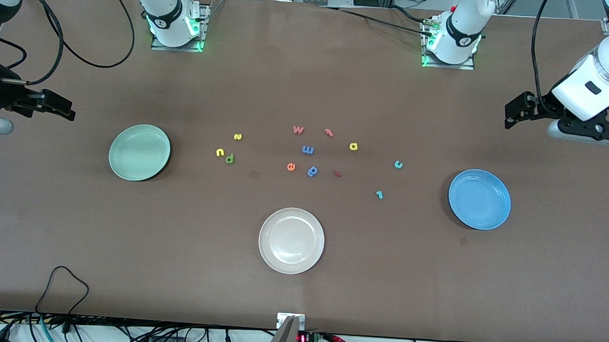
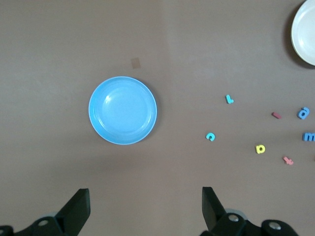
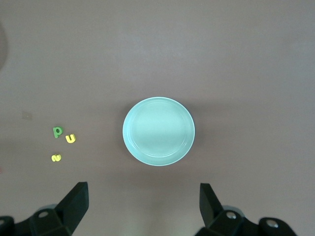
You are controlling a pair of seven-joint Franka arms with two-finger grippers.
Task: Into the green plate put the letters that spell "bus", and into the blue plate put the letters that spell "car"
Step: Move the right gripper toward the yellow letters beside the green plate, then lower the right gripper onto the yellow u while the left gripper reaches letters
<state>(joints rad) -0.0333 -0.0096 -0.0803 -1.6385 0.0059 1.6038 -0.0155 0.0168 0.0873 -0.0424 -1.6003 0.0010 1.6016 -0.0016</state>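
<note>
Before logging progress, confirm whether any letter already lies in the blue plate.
No. The blue plate lies bare in the left wrist view, with the teal "c" on the table beside it.

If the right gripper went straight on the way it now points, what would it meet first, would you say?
Probably bare table just short of the green plate. The right gripper is open, points down at the tabletop, and nothing lies between its fingers; depth is hard to judge.

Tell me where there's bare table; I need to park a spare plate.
Bare stretches lie between the green plate and white plate, and between the white plate and blue plate. It is crowded where the letters lie scattered, midway between green and blue plates.
</note>
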